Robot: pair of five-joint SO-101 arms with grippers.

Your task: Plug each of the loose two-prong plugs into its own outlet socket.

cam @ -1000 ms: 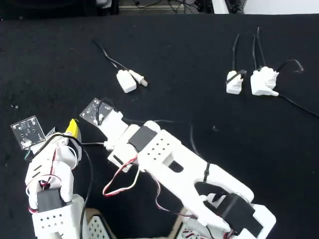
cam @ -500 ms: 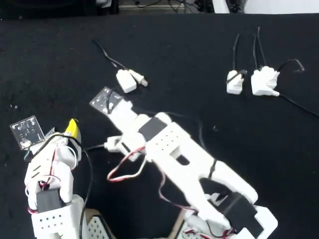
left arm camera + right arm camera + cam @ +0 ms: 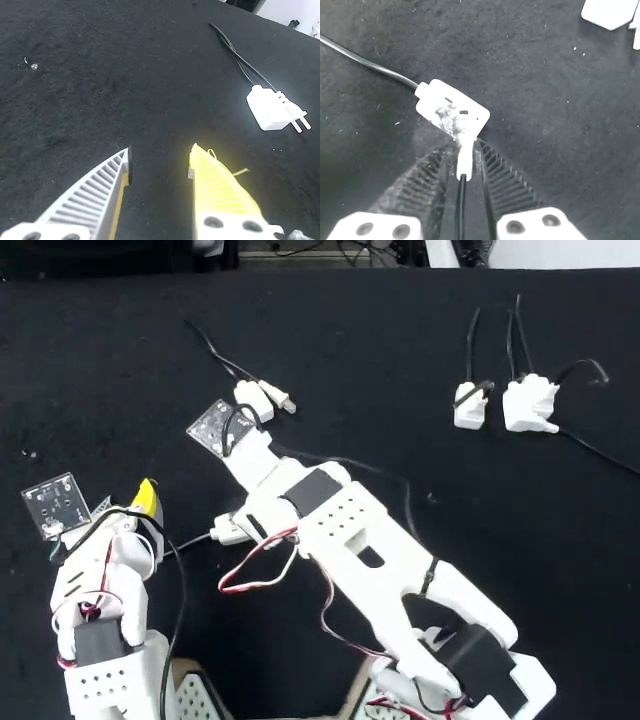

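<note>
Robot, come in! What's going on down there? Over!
Left gripper open. Right gripper shut on plug, plug against socket block, two slots showing. Two other white pieces far off, not blocking.

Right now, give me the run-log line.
right jaws: shut on white two-prong plug | plug touching white slotted outlet socket | left jaws: open, empty

High cam: fixed, off the arms, looks down on the black bench [image 3: 400, 330] from the arms' side (bases at the near edge), widest framing. Left wrist cam: low and oblique, faces out past the left tool [image 3: 160, 148] across the bench. It shares the white pronged block [image 3: 270, 110] with the high cam. Right wrist cam: steep, very close, looks down the right tool [image 3: 465, 147] at the plug [image 3: 465, 160] it pinches and a slotted socket [image 3: 451, 111].
</note>
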